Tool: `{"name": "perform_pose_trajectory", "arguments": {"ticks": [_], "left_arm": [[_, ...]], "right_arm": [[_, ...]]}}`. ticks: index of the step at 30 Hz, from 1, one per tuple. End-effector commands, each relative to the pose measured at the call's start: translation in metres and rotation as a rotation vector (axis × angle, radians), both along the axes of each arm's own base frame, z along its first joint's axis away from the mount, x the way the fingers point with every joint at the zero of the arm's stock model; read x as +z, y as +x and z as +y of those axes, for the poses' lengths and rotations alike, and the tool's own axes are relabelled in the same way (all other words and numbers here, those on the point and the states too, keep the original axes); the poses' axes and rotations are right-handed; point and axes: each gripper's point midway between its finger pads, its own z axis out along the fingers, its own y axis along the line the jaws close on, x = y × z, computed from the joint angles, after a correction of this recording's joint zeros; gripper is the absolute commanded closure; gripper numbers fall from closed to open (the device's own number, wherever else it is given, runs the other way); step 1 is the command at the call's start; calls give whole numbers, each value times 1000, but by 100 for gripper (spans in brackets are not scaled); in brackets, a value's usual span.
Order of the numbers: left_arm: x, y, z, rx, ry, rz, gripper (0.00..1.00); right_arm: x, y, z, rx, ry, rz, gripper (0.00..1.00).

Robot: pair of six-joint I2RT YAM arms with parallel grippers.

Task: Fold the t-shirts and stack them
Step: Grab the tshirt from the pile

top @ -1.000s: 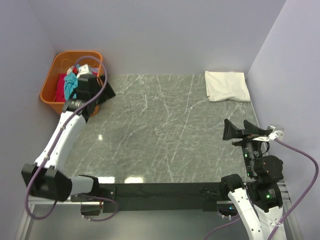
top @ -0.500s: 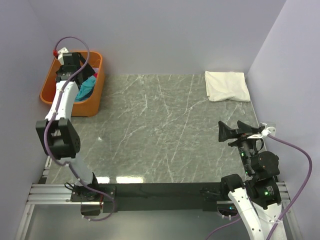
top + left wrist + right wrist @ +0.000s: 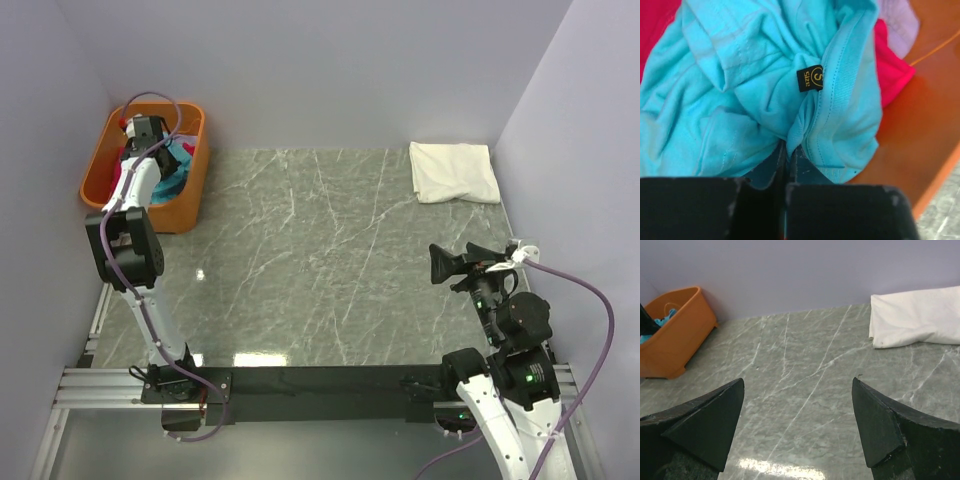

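Presently, left tool (image 3: 786,152): closed tight, pinching a fold of the crumpled turquoise cloth t-shirt (image 3: 740,100).
Shirt location: inside the orange plastic basket (image 3: 190,200), atop a magenta cloth t-shirt (image 3: 892,67).
Right tool (image 3: 797,385): wide open, empty, above the grey marbled worktop (image 3: 320,250).
Folded white cloth t-shirt (image 3: 455,172): worktop's far right corner.

hand (image 3: 788,152) pinching teal t-shirt (image 3: 735,95), orange basket (image 3: 922,135)
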Motion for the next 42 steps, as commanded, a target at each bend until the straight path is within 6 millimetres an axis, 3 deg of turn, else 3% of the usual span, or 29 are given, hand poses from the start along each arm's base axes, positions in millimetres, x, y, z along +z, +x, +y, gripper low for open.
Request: {"name": "perform_pose_trajectory", "arguments": {"ticks": [1, 3, 4, 6, 7, 9, 10, 12, 14, 15, 17, 18, 19, 21, 22, 25, 27, 29, 30, 32, 33, 35, 36, 37, 38, 39, 40, 41, 42], "left_arm": [[62, 12, 1, -38, 39, -138, 99], [88, 9, 0, -40, 52, -188, 99], [120, 2, -2, -44, 59, -251, 99], [162, -4, -11, -62, 65, -336, 99], [200, -15, -26, -90, 78, -411, 99], [240, -27, -49, -151, 99, -492, 99], [277, -41, -72, -198, 101, -571, 99], [326, -64, -115, -304, 70, -678, 99], [357, -83, -147, -388, 35, -754, 100], [384, -103, -183, -492, -1, -823, 100], [406, -125, -218, -599, -67, -884, 100], [424, -151, -253, -737, -137, -938, 100], [432, -166, -270, -807, -181, -967, 100], [438, -193, -299, -921, -281, -994, 100], [455, -224, -314, -1015, -321, -1059, 100], [463, -263, -330, -1135, -406, -1086, 99], [460, -274, -332, -1162, -428, -1083, 99], [447, -269, -329, -1132, -407, -1059, 99], [420, -255, -329, -1097, -395, -997, 99], [388, -238, -319, -1011, -335, -939, 98], [347, -225, -318, -977, -319, -855, 97], [299, -201, -307, -871, -264, -770, 91], [252, -187, -304, -826, -238, -689, 88], [228, -177, -296, -769, -210, -648, 86], [206, -168, -291, -738, -170, -618, 77], [167, -153, -281, -672, -113, -556, 67], [150, -147, -276, -644, -84, -521, 54], [132, -142, -272, -629, -55, -476, 31], [116, -135, -268, -596, -37, -425, 23]], "right_arm": [[2, 3, 4, 17, -19, 8, 6], [8, 2, 4, 20, -22, 1, 6], [9, 3, 4, 21, -21, 1, 7], [12, 3, 6, 31, -19, 3, 7], [12, 2, 7, 36, -18, 4, 6], [11, 1, 8, 39, -11, 14, 6], [13, 0, 8, 40, 0, 16, 6], [16, -2, 7, 37, 7, 18, 6], [21, -4, 6, 37, 8, 14, 5], [28, -5, 4, 27, 14, 1, 5], [35, -6, 2, 18, 20, -9, 5], [39, -6, 2, 18, 21, -12, 5], [40, -6, 3, 19, 21, -12, 4], [42, -6, 4, 22, 22, 0, 4], [42, -6, 3, 21, 21, 5, 4], [41, -6, 5, 28, 18, 20, 4], [41, -4, 6, 34, 9, 32, 2], [43, -3, 8, 48, 1, 29, 2], [41, -1, 9, 47, -1, 38, 2], [39, 0, 15, 81, -3, 54, 1], [31, 4, 18, 92, -9, 87, 2], [17, 6, 29, 145, -13, 148, 2], [4, 12, 34, 161, -12, 205, 2], [-4, 14, 37, 172, -9, 244, 2], [-16, 16, 41, 185, -8, 301, 3], [-30, 22, 47, 207, -4, 374, 6], [-38, 25, 50, 216, -5, 412, 7], [-50, 26, 53, 222, -8, 470, 9], [-63, 32, 56, 233, -19, 541, 12]]}}
